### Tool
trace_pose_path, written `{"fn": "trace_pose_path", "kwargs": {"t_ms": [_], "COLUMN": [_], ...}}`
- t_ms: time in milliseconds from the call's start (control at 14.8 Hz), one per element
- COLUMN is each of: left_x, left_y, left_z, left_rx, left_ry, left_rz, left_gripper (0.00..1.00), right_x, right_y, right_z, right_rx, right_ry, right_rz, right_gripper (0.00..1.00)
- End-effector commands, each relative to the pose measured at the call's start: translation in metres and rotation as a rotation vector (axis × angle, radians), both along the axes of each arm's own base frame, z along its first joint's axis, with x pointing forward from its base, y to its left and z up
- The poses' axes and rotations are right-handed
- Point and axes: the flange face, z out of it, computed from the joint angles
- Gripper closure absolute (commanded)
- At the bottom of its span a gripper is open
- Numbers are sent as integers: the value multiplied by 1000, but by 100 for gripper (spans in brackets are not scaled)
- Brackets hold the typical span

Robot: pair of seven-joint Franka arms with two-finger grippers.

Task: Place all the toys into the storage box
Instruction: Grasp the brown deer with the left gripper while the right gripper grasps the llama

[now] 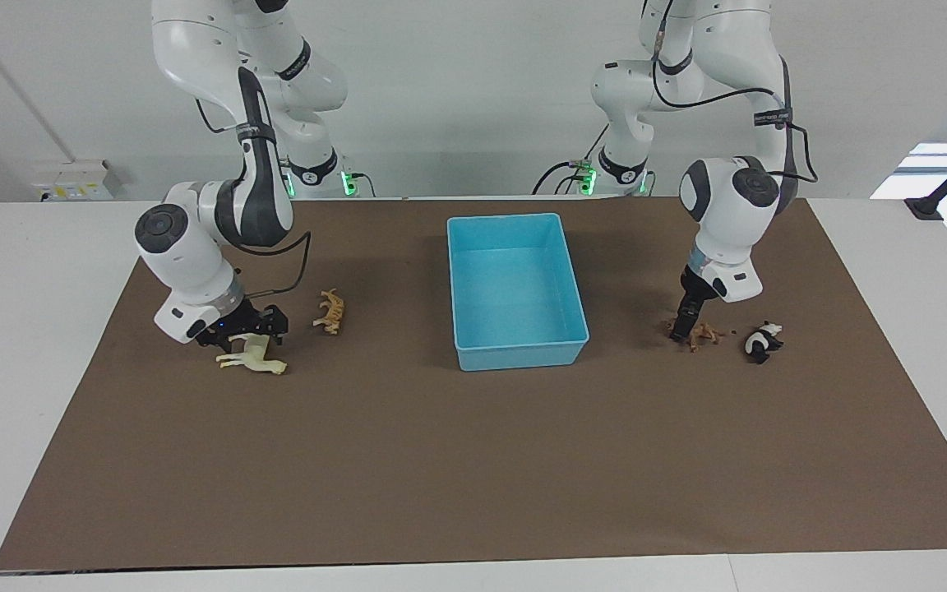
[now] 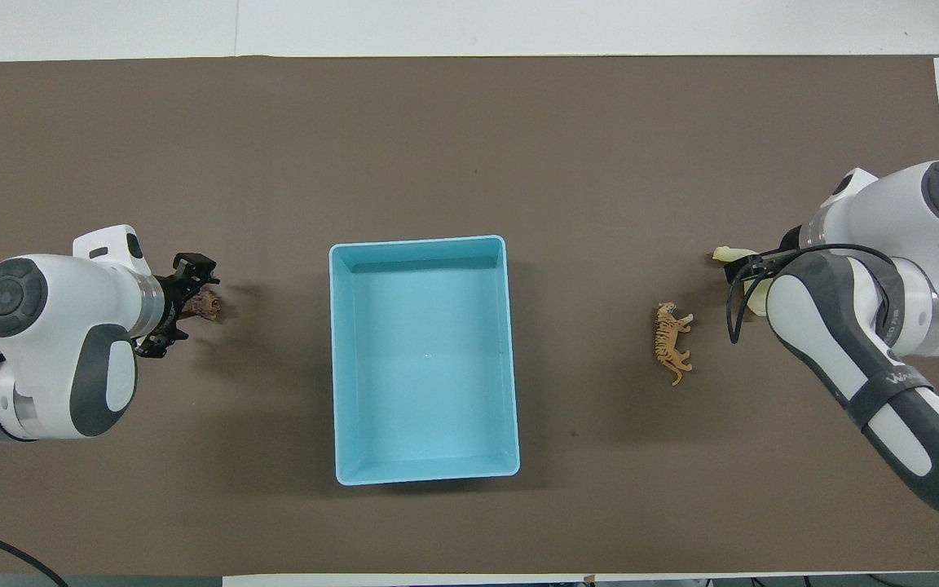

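The right hand is down on the cream horse, its grip unclear, beside the tiger on the counter, while the left hand is down at the brown lion (grip unclear too) beside the panda, and the blue storage box sits between them.

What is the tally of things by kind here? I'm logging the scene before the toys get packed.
Toy animals: 4 (horse, tiger, lion, panda)
Storage box: 1, with nothing in it
Grippers: 2 (left gripper, right gripper)
Total: 7
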Motion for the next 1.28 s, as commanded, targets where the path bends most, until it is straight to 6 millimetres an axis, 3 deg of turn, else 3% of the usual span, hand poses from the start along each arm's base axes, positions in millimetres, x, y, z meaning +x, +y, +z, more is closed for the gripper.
{"fn": "trace_pose_path", "kwargs": {"t_ms": [0,203,338,473,676,743,811,878,1014,1081,1216], "left_x": [-4,-3,-2,1,2,2,2,2,3,3,3], "left_y": [2,0,-1,-2,-2,-3,-11,-11,-11,-11,-11], "left_z": [-3,-4,-9,-12,-18,-25,-29,-28,-28,-27,-28], "left_rx": [-3,-4,-5,-10,-11,-10,-9,-10,-9,-9,-8], "left_ry": [-28,-34,-27,-44,-36,-25,-24,-28,-22,-20,-16], "left_rz": [22,27,47,74,94,100,91,94,94,94,93], "left_gripper": [6,7,7,7,7,7,8,15,54,72,85], "right_x": [-25,-32,-31,-30,-27,-22,-16,-7,21,37,63], "right_y": [-5,0,-2,-2,2,1,0,-1,5,16,61], "right_z": [-7,-16,-16,-14,-12,-7,0,11,42,66,116], "right_rx": [-12,-14,-14,-9,-7,-5,-5,-4,-1,11,58], "right_ry": [-27,-71,-76,-79,-77,-81,-71,-64,-89,-126,-154], "right_rz": [-20,-21,-29,-46,-105,-140,-164,-172,-166,-193,-251], "right_gripper": [0,3,15,38,85,97,100,100,100,100,100]}}
